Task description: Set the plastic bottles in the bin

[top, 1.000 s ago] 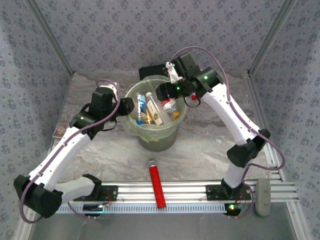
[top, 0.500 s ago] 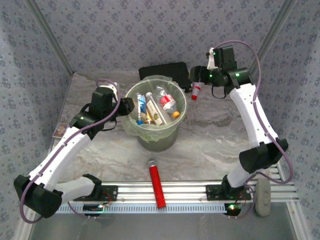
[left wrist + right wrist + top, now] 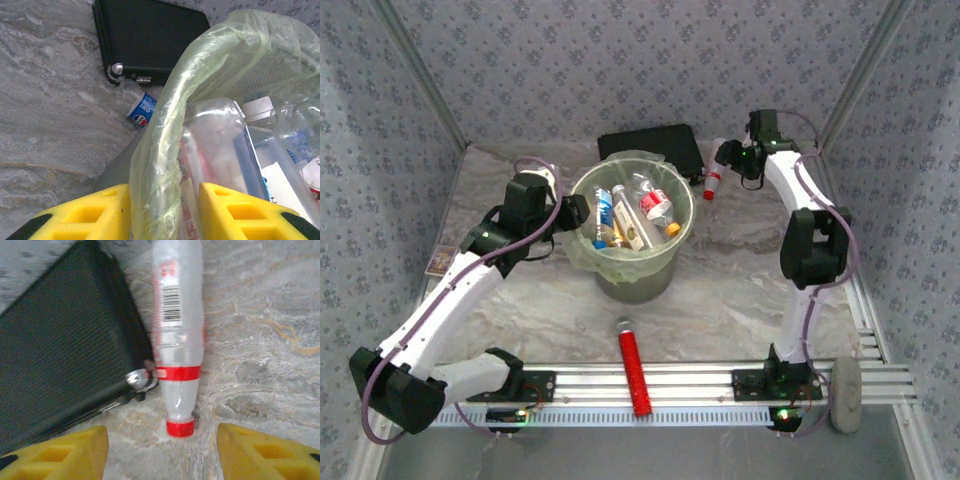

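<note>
The bin [image 3: 635,280] with its pale yellow-green liner stands mid-table and holds several plastic bottles [image 3: 655,205]. My left gripper [image 3: 570,212] is shut on the liner-covered left rim [image 3: 165,150], one yellow finger [image 3: 100,212] outside and the other inside beside a clear bottle [image 3: 220,145]. A clear bottle with a red cap [image 3: 177,340] lies on the table against the black case [image 3: 65,350], cap toward my right gripper [image 3: 162,450]. That gripper is open just short of the cap, hovering at the back right [image 3: 722,158]. A blue-labelled bottle [image 3: 140,102] lies by the case's other corner.
The flat black case [image 3: 650,145] lies behind the bin against the back wall. A red cylinder with a grey cap [image 3: 633,365] lies near the front rail. A small card [image 3: 440,260] sits at the left wall. Marbled tabletop lies open on the right of the bin.
My right gripper has swung from above the bin to the back right and come down behind the red-capped bottle, its jaws narrowing somewhat. The left arm has not moved.
</note>
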{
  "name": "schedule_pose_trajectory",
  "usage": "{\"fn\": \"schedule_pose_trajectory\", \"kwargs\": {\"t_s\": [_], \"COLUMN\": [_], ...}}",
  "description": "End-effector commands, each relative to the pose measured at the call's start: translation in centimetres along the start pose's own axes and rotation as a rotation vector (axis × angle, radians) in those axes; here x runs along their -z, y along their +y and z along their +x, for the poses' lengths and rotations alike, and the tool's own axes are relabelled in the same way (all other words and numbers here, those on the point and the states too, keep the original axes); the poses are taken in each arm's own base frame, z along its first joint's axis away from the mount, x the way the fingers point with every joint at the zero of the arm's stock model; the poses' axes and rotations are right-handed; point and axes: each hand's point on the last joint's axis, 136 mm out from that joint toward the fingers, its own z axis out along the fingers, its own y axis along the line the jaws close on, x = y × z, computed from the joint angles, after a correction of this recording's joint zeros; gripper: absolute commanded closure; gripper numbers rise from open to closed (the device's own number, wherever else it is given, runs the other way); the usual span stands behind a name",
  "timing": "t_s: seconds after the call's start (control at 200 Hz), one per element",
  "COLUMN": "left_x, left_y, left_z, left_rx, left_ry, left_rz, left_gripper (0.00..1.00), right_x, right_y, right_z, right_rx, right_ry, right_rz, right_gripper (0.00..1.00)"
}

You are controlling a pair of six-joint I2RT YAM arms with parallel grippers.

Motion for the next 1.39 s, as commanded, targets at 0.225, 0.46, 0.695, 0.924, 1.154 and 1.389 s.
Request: {"fn": "schedule_pose_trajectory", "kwargs": {"t_s": [0.225,0.46,0.695,0.924,1.154,1.389], "left_x": [0.2,0.0,0.3,0.9,1.1,1.3], "left_y": [-1.0,-1.1,-1.0,-1.0,-0.9,-0.8], "left_z": [-0.7,-0.7,-0.8,-1.0,-0.9,-0.9], "left_rx": [-0.006,-0.008,-0.011,-0.014,-0.013,-0.012], "left_ry": [-0.008,-0.004,-0.009,-0.02,-0.022,-0.026], "left_rz": [0.023,0.026,0.021,0.019,0.018,0.021], "left_gripper": [0.59,0.6,0.59,0.59,0.6,0.59], "right_x": [-6.3,-9.4,-11.6,-12.0,-9.5,-3.3], "right_y": [-1.1,-1.5,-1.6,-1.8,-2.1,-1.6], "right_z": [-2.3,-1.4,-0.8,-0.5,-1.6,-3.7], "right_rx": [-0.127,-0.149,-0.157,-0.155,-0.13,-0.063], "right_ry": [-0.013,0.052,0.083,0.087,0.049,-0.002], "right_rz": [-0.04,-0.042,-0.026,-0.013,0.015,0.005], "right_gripper": [0.36,0.27,0.28,0.43,0.54,0.55]}}
